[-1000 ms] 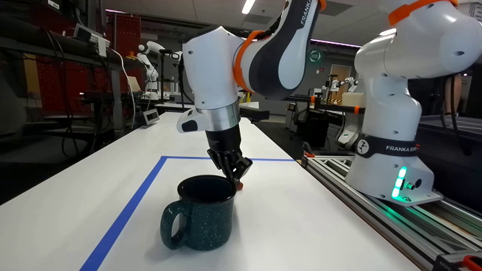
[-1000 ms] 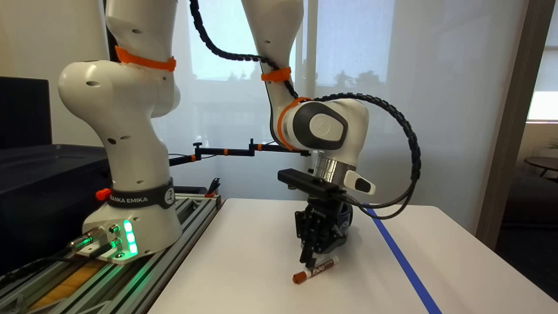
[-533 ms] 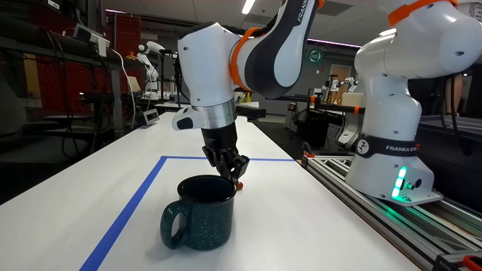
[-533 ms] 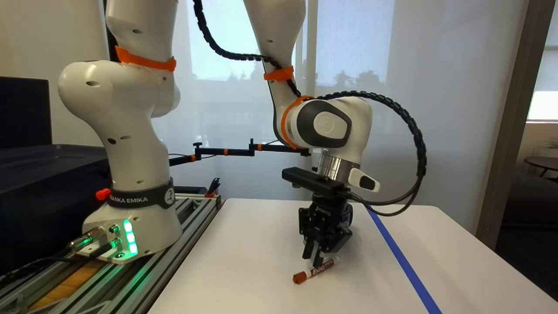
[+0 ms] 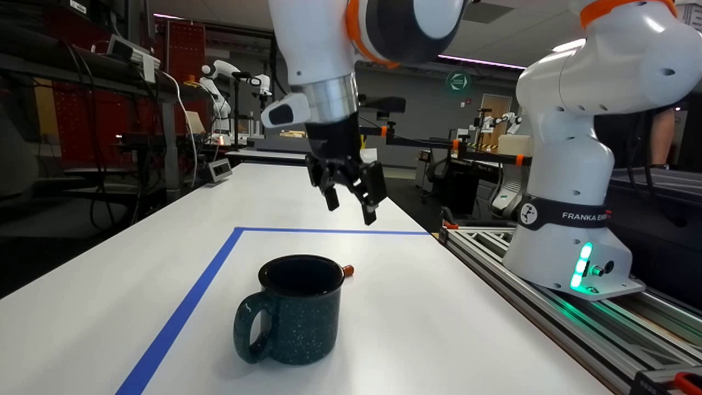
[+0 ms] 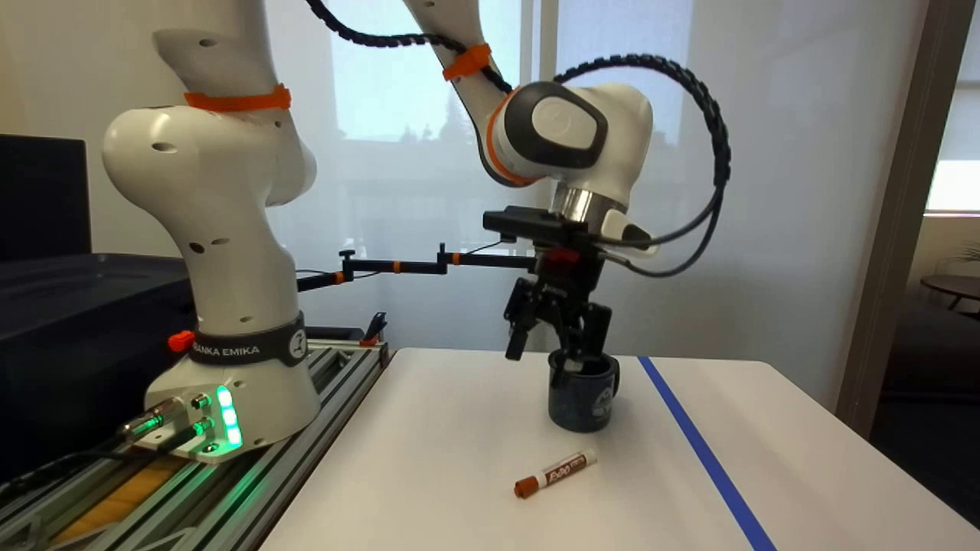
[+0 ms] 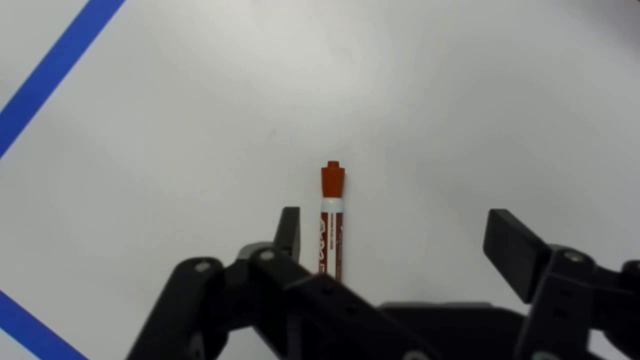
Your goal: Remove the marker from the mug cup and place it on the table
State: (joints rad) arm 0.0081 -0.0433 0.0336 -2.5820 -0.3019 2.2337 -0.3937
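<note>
The marker (image 6: 556, 472), white and brown with an orange-red cap, lies flat on the white table (image 6: 429, 474), outside the mug cup (image 6: 579, 402) and apart from it. Behind the speckled dark teal mug cup (image 5: 304, 323), only the cap end of the marker (image 5: 348, 270) shows in an exterior view. My gripper (image 5: 351, 211) hangs above the table, its jaws spread wide with nothing held. In the wrist view the marker (image 7: 332, 220) appears between the fingers of the gripper (image 7: 395, 230), nearer the left one, with its lower end hidden by the linkage.
Blue tape (image 5: 189, 296) marks lines on the tabletop, and a strip (image 6: 708, 451) runs beyond the mug cup. The robot's base stands on a metal rail frame (image 6: 337, 413) along the table's side. A black jointed camera arm (image 6: 398, 266) extends behind.
The gripper has risen well above the table and its jaws have spread apart from shut. The marker stays lying where it was, and the mug cup has not moved.
</note>
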